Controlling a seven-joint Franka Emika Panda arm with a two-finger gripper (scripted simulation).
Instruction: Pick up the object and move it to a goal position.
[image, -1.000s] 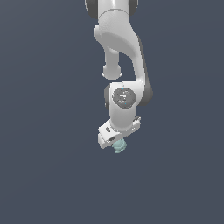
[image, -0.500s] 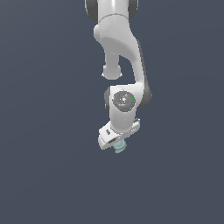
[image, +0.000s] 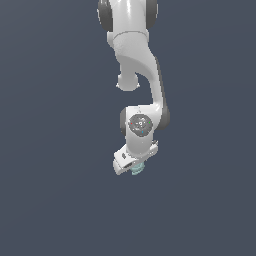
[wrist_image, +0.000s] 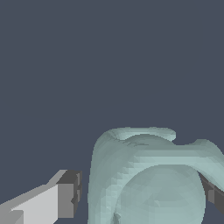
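The object (image: 137, 170) is a small pale teal-green ridged lump, seen just under the white hand in the exterior view. My gripper (image: 133, 166) reaches down over it. In the wrist view the object (wrist_image: 153, 175) fills the space between the two fingers of the gripper (wrist_image: 140, 194). One dark fingertip (wrist_image: 70, 199) stands a narrow gap away from the lump's side. The other fingertip (wrist_image: 212, 194) sits against its opposite side and is partly hidden behind it. The jaws stand open around the lump.
A plain dark grey-blue surface lies all around. The white arm (image: 137, 60) comes down from the top of the exterior view.
The wrist and hand have sunk a little lower over the object. The object itself has hardly moved.
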